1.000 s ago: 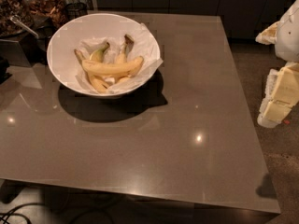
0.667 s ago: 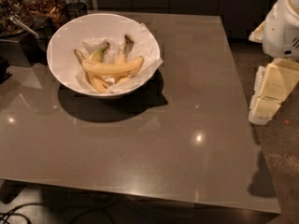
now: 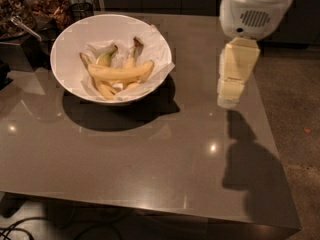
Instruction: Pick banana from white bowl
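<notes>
The white bowl (image 3: 70, 39) stands at the back left of the dark table, lined with crumpled white paper. The banana (image 3: 120, 72), long, yellow and curved, lies across the middle of the bowl on top of the others. A greenish-tipped banana (image 3: 107, 57) and a banana with a dark stem end (image 3: 132, 54) lie behind it. My gripper (image 3: 230, 100) hangs from the white arm above the table's right side, well to the right of the bowl and apart from it.
The glossy brown table (image 3: 150, 159) ends at its right edge near the gripper and at its front edge below. Dark containers with snacks (image 3: 47, 6) stand at the back left. Speckled floor (image 3: 295, 109) lies to the right.
My arm and gripper have moved left, from beyond the table's right edge to above its right side. The bowl and bananas have not moved.
</notes>
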`<state>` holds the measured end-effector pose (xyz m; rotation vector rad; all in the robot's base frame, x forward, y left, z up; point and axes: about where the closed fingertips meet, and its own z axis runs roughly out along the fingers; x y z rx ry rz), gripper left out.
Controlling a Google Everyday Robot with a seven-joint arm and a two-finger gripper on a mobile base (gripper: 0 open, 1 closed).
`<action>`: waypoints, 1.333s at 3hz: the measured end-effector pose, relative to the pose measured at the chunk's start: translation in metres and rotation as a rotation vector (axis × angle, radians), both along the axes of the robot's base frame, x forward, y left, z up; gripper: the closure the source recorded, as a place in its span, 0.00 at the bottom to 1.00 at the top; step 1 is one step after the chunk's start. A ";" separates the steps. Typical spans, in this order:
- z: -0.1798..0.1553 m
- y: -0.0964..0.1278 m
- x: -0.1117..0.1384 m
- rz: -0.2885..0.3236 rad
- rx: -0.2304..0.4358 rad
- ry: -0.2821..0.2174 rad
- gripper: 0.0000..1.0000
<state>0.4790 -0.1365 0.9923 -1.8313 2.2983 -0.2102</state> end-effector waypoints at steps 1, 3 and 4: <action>0.004 0.009 0.007 0.015 0.016 -0.035 0.00; -0.003 0.058 0.034 0.078 0.037 -0.026 0.00; -0.010 0.097 0.055 0.118 0.026 -0.008 0.00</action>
